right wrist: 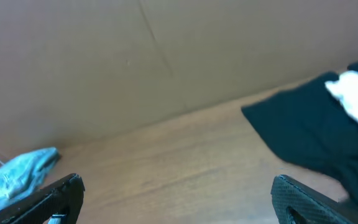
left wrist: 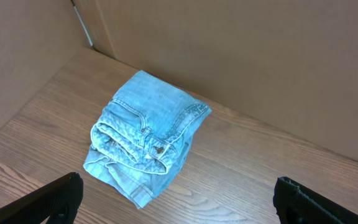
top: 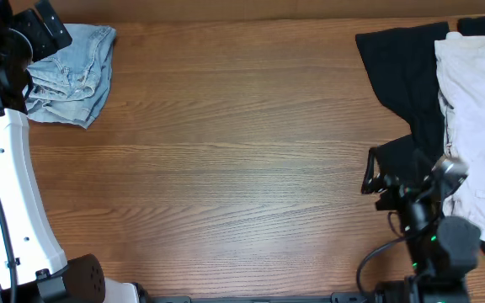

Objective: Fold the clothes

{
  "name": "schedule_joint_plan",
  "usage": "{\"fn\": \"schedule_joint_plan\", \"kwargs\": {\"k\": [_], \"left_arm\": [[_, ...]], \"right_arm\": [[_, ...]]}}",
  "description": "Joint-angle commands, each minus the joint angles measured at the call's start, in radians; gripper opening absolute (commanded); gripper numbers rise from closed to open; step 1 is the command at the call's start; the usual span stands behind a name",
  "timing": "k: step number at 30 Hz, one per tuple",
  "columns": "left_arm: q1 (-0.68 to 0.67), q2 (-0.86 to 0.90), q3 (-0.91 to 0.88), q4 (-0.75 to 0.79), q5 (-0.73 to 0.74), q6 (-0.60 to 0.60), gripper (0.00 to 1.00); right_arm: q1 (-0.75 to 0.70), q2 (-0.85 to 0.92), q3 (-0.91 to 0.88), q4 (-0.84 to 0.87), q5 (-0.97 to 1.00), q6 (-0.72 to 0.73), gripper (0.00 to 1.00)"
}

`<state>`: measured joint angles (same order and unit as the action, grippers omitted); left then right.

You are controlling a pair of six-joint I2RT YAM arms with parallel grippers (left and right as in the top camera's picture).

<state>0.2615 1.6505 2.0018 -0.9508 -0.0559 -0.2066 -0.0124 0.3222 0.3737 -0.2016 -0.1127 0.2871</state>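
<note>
Overhead, folded denim shorts (top: 70,71) lie far left — left hand (left wrist: 178,200) and right hand (right wrist: 179,198) gape, empty.

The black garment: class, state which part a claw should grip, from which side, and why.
Probably its free left edge, approached across the bare table by the right claw. That edge of the black garment lies exposed on the wood, while the cream-white garment overlaps its right side.

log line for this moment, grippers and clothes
left gripper: open, empty | right gripper: open, empty | denim shorts: folded, left | black garment, white garment: unfolded, right
</note>
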Motion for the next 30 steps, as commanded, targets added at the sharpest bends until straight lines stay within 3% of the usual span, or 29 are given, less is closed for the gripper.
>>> {"fn": "schedule_joint_plan", "kwargs": {"k": [1, 13, 30], "left_arm": [[0.0, 0.007, -0.003, 0.003, 0.004, 0.001, 1.0], [0.0, 0.007, -0.003, 0.004, 0.004, 0.001, 1.0], [0.0, 0.007, -0.003, 0.003, 0.004, 0.001, 1.0]], "right_arm": [[0.002, -0.1, -0.114, 0.076, 0.007, -0.003, 1.0], [0.025, -0.29, -0.366, 0.174, 0.008, -0.004, 1.0], [0.041, -0.319, -0.365, 0.124, 0.045, -0.007, 1.0]]}}
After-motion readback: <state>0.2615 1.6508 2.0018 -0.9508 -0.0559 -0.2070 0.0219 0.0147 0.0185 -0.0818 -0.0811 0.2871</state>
